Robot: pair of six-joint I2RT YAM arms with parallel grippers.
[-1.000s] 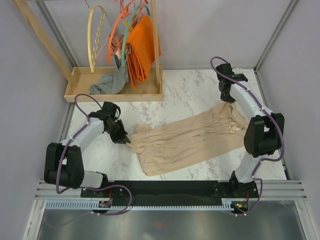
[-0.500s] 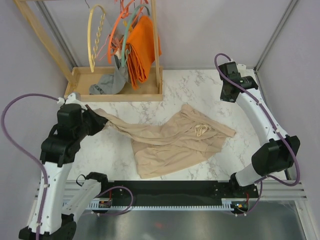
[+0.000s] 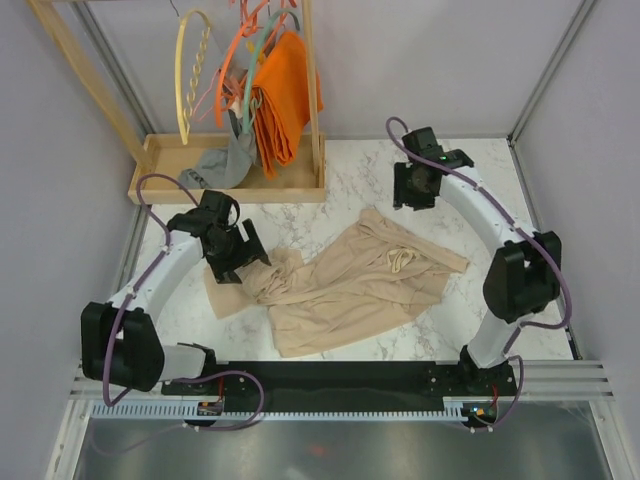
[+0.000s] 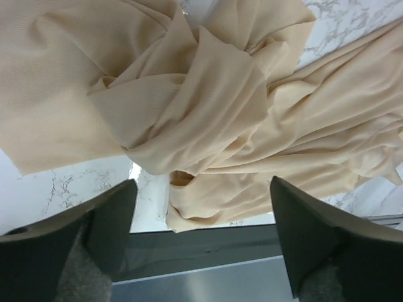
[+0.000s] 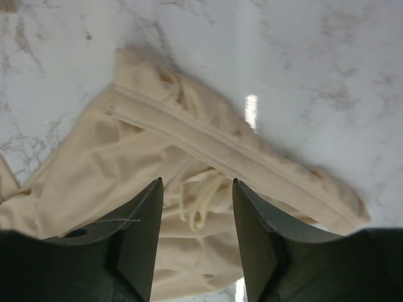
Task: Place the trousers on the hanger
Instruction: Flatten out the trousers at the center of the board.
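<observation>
The beige trousers [image 3: 345, 285] lie crumpled on the marble table, waist to the right and legs bunched at the left. My left gripper [image 3: 248, 264] hovers open over the bunched leg fabric [image 4: 189, 107], its fingers [image 4: 113, 220] wide apart and holding nothing. Above the table just behind the waist, my right gripper [image 3: 411, 200] stands open. Through its jaws I see the waistband [image 5: 220, 145] and the drawstring [image 5: 203, 201] below, not gripped. The pale yellow hanger [image 3: 190, 75] with its twisted bar hangs on the rack at the back left.
A wooden rack with a tray base [image 3: 235, 188] stands at the back left. It carries an orange cloth [image 3: 282, 95], orange hangers [image 3: 228, 70], a teal hanger [image 3: 250, 75] and a grey garment [image 3: 212, 168]. A black rail [image 3: 340, 378] borders the table's near edge.
My left gripper has opened and let go of the trouser leg, which has dropped into a heap. The right gripper has opened too and moved left.
</observation>
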